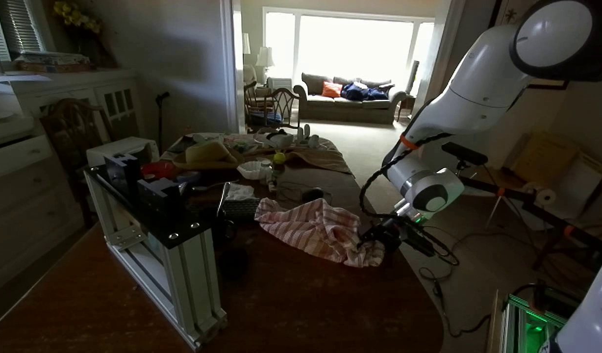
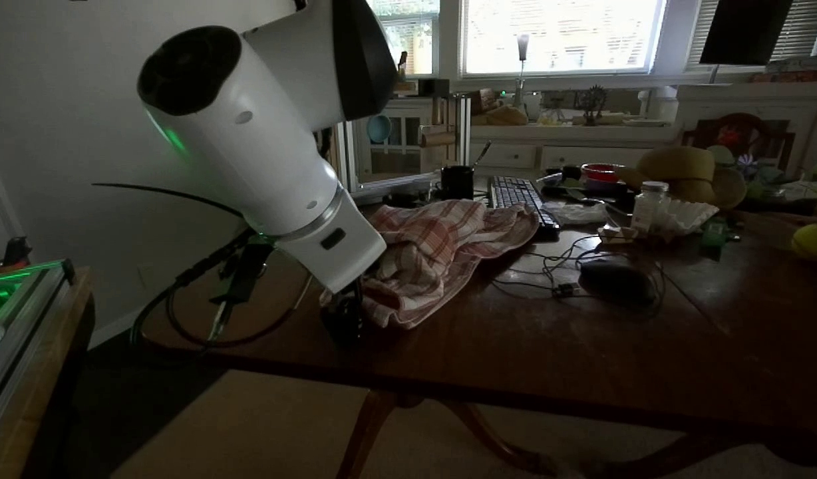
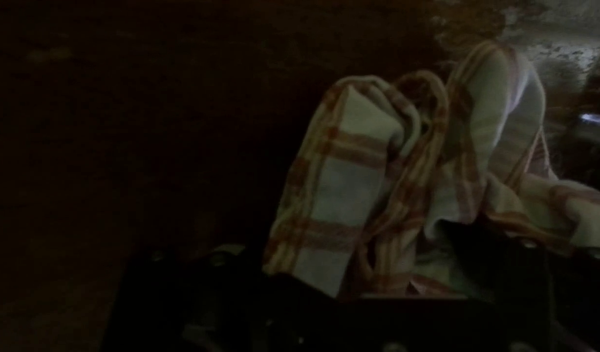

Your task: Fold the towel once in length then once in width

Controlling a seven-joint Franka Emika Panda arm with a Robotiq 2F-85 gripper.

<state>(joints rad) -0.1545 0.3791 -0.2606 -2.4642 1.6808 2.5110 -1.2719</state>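
- Our hand (image 3: 356, 259): spread apart, towel (image 1: 315, 233) bunched betw. its sides, no clamp we can see; wrist view's v. dark tho.
- towel's on the tabletop (image 1: 320, 309), rumpled, no neat fold yet; end away from hand is by the kbd (image 2: 515, 191), can't tell if touching.
- Prob. light, soft, limp, not slippery or fragile; we'd pinch a corner or hem, not the bunch.
- Corners lost in creases; arm (image 2: 269, 146) hides part in an ext. view.
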